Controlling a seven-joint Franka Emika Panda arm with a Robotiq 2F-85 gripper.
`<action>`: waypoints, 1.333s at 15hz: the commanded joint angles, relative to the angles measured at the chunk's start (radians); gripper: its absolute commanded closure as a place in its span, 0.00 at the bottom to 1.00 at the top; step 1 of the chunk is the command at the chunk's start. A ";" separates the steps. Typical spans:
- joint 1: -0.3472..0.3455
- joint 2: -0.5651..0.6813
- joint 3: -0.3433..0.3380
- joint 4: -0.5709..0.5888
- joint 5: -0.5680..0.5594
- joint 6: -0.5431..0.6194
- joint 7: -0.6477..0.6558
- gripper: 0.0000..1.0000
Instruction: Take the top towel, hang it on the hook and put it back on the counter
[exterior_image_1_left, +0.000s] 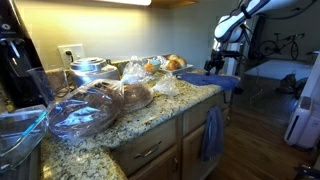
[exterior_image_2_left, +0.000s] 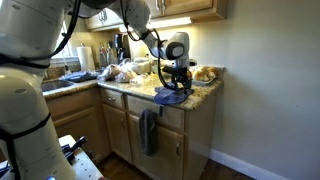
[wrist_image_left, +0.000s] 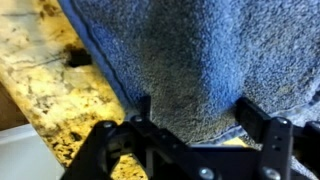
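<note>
A: Wrist view, from the left: a strip of bare speckled counter (wrist_image_left: 35, 75), then a hemmed edge running diagonally, then the blue towel (wrist_image_left: 190, 50) filling the rest of the frame
B: Fingers?
A: The gripper (wrist_image_left: 195, 108) enters from the bottom. Its fingers (wrist_image_left: 143, 106) are spread wide with their tips down on the pile and cloth between them. No pinch visible
B: Where does the towel lie?
A: In both exterior views it lies flat at the counter's end (exterior_image_1_left: 222, 82) (exterior_image_2_left: 168, 97), reaching the edge, with the gripper right over it
B: Room around it?
A: In an exterior view the left is crowded with bagged bread (exterior_image_1_left: 100, 100) and pots (exterior_image_1_left: 90, 68). Past the towel on the right there is open floor. A second towel (exterior_image_1_left: 212, 135) hangs on the cabinet front below
</note>
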 joint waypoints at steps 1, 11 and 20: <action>-0.018 0.010 0.018 0.013 0.043 0.010 -0.003 0.45; -0.004 -0.051 0.030 -0.023 0.051 0.012 -0.037 0.92; 0.065 -0.233 0.023 -0.149 -0.096 0.055 -0.041 0.91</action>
